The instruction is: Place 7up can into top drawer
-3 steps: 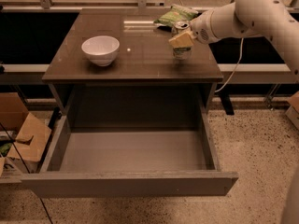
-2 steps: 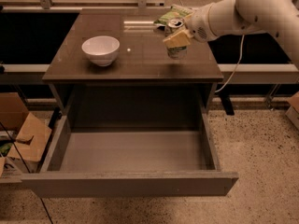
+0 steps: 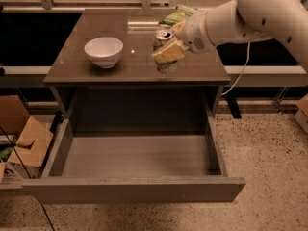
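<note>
Camera view: the small silver-and-green metal 7up can is held clamped in the white arm's gripper at upper centre, near the brown tabletop's front edge. The wide grey top drawer is open across the lower frame.

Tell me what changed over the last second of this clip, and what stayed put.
The hand, closed around the can, carried it left and toward the front edge of the table, nearer the open drawer. No new grasp or release shows. The bowl, the chip bag and the drawer stayed as they were; nothing lies in the drawer yet.
</note>
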`<move>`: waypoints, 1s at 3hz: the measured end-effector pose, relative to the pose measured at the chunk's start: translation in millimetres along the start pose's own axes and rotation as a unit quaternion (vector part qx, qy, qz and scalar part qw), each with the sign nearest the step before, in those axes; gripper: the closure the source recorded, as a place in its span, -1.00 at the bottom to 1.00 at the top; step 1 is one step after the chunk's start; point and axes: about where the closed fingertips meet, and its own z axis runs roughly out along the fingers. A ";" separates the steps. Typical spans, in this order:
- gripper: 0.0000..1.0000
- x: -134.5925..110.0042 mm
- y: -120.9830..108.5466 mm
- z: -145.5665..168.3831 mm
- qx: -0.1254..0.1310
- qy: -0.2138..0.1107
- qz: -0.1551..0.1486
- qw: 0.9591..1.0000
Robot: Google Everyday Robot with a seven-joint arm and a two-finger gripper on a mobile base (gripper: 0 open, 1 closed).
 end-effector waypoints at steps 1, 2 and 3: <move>1.00 -3.8 46.4 11.8 -0.041 -0.004 0.005 0.999; 1.00 3.8 87.1 19.5 -0.068 -0.006 0.025 0.997; 1.00 23.3 116.0 20.6 -0.088 0.005 0.054 0.995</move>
